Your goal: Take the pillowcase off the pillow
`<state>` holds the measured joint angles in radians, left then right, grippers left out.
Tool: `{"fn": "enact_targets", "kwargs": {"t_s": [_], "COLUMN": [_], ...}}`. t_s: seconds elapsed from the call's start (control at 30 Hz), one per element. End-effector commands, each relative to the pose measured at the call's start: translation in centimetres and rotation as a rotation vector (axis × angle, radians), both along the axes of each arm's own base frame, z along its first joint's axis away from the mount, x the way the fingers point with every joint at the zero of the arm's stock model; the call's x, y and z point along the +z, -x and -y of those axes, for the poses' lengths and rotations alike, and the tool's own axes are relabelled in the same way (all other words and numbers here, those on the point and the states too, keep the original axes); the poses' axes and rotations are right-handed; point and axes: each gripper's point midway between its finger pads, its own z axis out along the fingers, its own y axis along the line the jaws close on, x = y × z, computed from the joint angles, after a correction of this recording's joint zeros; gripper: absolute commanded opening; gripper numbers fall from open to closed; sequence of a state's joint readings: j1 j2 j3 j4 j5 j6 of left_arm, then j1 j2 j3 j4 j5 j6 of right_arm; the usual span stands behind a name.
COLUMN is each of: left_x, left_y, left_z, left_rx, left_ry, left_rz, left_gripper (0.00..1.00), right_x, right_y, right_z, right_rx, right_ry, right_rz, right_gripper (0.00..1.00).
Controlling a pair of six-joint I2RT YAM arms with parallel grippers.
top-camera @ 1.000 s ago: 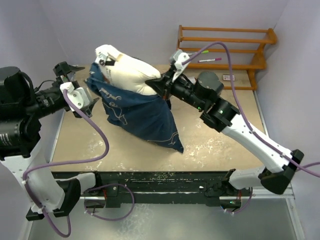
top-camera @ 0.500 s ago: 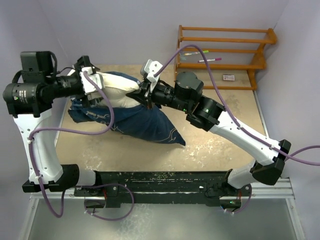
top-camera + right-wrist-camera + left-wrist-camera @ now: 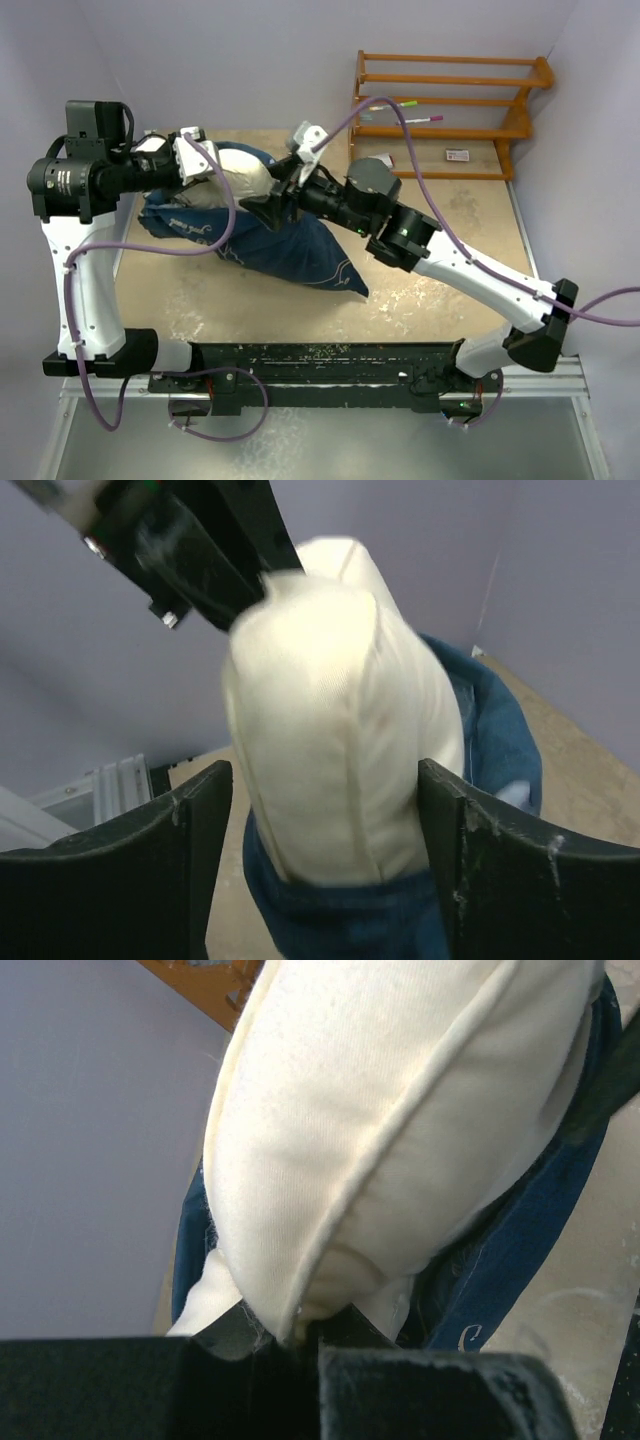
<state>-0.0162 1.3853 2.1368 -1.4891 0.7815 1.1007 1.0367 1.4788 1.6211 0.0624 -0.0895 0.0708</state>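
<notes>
From above, the left gripper point(image 3: 200, 160) blocks the far-left end of the pillow point(image 3: 235, 178), so the corner it pinches cannot be seen there. The pillow's lower part is hidden inside the pillowcase point(image 3: 290, 245), and how far it reaches inside cannot be told. The right gripper point(image 3: 268, 205) has the white pillow between its fingers.

In the left wrist view the pillow point(image 3: 400, 1130) runs off the top edge. In the right wrist view the pillow point(image 3: 335, 720) is blurred, and the left gripper point(image 3: 200, 545) is cut off at the top-left corner.
</notes>
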Motion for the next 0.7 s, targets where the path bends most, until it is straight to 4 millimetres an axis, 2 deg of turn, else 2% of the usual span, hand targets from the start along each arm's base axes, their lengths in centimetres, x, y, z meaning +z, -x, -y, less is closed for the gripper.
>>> {"fn": "enact_targets", "kwargs": {"t_s": [0.0,0.07,0.13,0.23,0.3,0.4,0.57,0.67], "left_x": [2.6,3.1,3.4,3.8,4.0,4.5,5.8,7.2], "left_y": [-1.9,-1.8,-1.4,-0.7,-0.5,-0.3,-0.1,-0.3], "left_z": [-0.2,-0.4,-0.3,-0.1,-0.1,-0.1,-0.2,-0.5], "left_rx": [0.070,0.081,0.080,0.073,0.071,0.076,0.100,0.133], "left_ry": [0.031,0.031,0.038,0.050,0.056,0.063,0.078,0.093], "left_rz": [0.114,0.134,0.139,0.145,0.148,0.154,0.177,0.219], "left_gripper": [0.00,0.00,0.00,0.00,0.00,0.00,0.00,0.00], "right_x": [-1.4,-4.5,-7.1,-11.3,-13.4,-16.0,-20.3,-23.3], "right_y": [-1.7,-2.3,-1.8,-0.2,0.2,-0.3,-2.0,-2.6], "right_z": [3.7,5.6,6.9,7.2,7.1,6.7,6.5,6.8], "right_rx": [-0.061,-0.071,-0.069,-0.011,0.006,-0.008,-0.090,-0.143], "right_ry": [-0.178,-0.194,-0.184,-0.136,-0.114,-0.075,0.003,0.036], "right_rz": [-0.171,-0.238,-0.250,-0.268,-0.284,-0.319,-0.381,-0.423], "right_gripper": [0.79,0.82,0.85,0.85,0.80,0.65,0.28,0.13]}}
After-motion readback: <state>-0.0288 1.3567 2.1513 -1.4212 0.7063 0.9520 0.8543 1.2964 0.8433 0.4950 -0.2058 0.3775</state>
